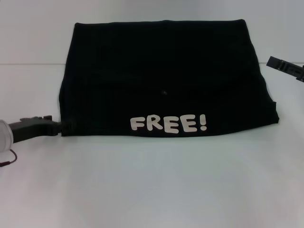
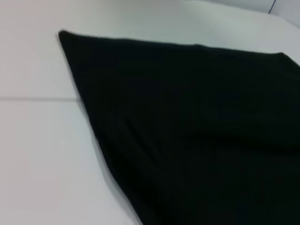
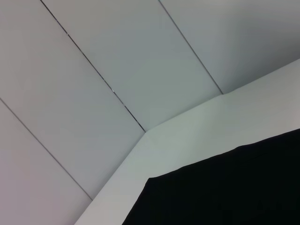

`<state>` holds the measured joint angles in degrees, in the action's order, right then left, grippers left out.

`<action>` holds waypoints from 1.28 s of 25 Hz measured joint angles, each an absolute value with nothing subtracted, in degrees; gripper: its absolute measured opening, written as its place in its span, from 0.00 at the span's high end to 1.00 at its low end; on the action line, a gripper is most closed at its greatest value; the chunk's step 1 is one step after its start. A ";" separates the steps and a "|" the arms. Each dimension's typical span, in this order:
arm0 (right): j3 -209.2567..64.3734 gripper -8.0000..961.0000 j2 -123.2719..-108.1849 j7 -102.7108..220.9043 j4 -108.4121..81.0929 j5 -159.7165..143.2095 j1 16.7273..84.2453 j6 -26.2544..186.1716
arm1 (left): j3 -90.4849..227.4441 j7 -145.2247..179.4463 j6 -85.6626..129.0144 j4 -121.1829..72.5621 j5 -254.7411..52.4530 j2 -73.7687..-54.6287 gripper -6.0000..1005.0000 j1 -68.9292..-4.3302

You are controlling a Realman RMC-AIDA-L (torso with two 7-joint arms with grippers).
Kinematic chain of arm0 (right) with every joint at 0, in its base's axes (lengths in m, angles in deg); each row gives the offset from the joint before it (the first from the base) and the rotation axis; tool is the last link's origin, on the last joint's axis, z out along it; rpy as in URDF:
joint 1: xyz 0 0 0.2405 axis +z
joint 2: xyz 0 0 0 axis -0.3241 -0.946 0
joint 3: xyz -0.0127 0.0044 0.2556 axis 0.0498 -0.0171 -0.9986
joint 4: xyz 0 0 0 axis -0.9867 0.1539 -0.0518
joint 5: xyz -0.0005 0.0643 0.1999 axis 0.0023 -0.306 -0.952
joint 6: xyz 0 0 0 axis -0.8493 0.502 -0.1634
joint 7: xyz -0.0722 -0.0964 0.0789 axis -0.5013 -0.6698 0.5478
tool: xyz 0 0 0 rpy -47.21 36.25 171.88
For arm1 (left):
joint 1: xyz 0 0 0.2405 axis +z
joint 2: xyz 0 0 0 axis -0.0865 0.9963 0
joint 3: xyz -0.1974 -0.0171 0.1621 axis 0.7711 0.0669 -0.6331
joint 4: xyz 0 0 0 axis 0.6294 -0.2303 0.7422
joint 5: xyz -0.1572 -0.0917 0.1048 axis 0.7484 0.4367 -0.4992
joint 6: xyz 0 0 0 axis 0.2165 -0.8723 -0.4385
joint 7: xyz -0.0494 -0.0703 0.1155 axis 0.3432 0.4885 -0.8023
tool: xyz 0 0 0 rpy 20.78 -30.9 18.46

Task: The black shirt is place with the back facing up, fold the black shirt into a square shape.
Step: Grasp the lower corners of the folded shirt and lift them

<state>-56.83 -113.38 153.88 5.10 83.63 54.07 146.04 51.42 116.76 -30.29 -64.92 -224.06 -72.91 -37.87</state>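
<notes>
The black shirt [image 1: 161, 76] lies folded into a broad block on the white table [image 1: 152, 185], with a white "FREE!" print [image 1: 168, 124] showing along its near edge. My left gripper [image 1: 59, 126] is low at the shirt's near left corner, its tip meeting the cloth there. My right gripper [image 1: 273, 62] hovers off the shirt's far right side, clear of the fabric. The left wrist view shows plain black shirt cloth [image 2: 197, 131] spread on the table. In the right wrist view, one edge of the shirt [image 3: 225, 187] shows.
White tabletop surrounds the shirt, with a wide bare strip in front of it. A thin seam line [image 1: 28, 63] crosses the table at the far left. A pale panelled wall [image 3: 93, 70] stands beyond the table's end.
</notes>
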 joint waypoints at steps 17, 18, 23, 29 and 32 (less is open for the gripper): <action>-56.85 0.28 -113.13 153.82 5.09 83.65 53.27 146.16 | 49.52 118.87 -32.20 -63.40 -224.30 -73.17 0.13 -38.02; -56.86 0.28 -113.11 153.83 5.09 83.65 53.22 146.25 | 49.51 118.76 -32.34 -63.45 -224.28 -73.18 0.13 -38.02; -56.84 0.28 -113.00 153.78 5.09 83.65 53.10 146.44 | 49.44 118.13 -31.68 -63.52 -224.72 -73.03 0.26 -38.12; -55.11 0.29 -112.77 154.03 5.09 83.65 52.94 146.49 | 49.36 117.65 -31.18 -63.46 -224.88 -73.09 0.43 -38.27; -53.62 0.29 -112.52 154.35 5.09 83.72 52.93 146.27 | 49.34 117.69 -30.94 -63.59 -224.87 -73.10 0.50 -38.38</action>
